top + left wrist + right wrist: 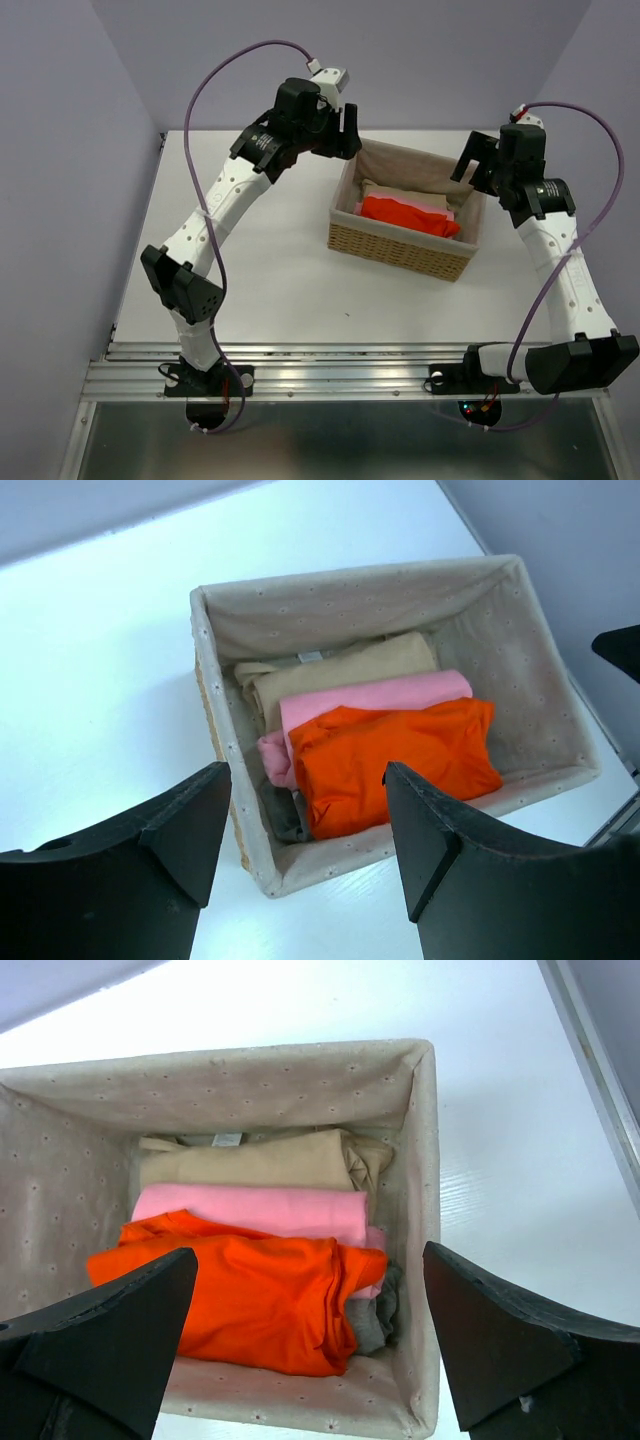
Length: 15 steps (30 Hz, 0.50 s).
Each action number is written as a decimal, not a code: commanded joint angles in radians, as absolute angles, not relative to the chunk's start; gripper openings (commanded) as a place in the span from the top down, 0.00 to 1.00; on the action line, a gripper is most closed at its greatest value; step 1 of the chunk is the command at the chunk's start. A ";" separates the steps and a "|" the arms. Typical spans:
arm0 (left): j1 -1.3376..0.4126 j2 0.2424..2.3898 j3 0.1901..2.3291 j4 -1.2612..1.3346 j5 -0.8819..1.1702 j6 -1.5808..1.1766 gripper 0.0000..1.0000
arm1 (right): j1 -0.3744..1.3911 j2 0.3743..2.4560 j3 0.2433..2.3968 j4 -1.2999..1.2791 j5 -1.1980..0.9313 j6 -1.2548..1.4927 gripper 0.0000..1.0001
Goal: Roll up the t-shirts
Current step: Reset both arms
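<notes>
Lying in the basket, the beige t-shirt shows an unreadable tag.

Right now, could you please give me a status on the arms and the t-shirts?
Left gripper and right gripper: jaws open, empty, flanking the basket. Orange t-shirt lies in it beside pink t-shirt and beige t-shirt. Nothing in the way.

The top external view looks down from high behind the arm bases over the whole worktop. The wrist views, past the left gripper and right gripper, look steeply down from closer, on opposite sides. All three share the lined basket.
</notes>
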<state>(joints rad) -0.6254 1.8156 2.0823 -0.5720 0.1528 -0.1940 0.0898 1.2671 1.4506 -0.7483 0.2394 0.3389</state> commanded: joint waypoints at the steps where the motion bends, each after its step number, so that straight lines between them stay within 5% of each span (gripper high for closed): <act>1: -0.615 1.724 2.027 -0.465 0.141 -0.212 0.27 | 0.081 1.247 1.499 -0.735 0.244 0.313 0.00; 8: -0.586 1.693 1.960 -0.428 0.164 -0.242 0.27 | 0.081 1.322 1.496 -0.713 0.036 0.307 0.07; 15: -0.583 1.716 1.888 -0.440 0.147 -0.271 0.27 | 0.081 1.437 1.408 -0.586 -0.127 0.347 0.53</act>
<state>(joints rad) -0.5850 1.7287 1.9156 -0.4679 0.1551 -0.2504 0.0895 1.3975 1.4376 -0.6891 -0.0139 0.3309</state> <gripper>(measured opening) 0.734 0.534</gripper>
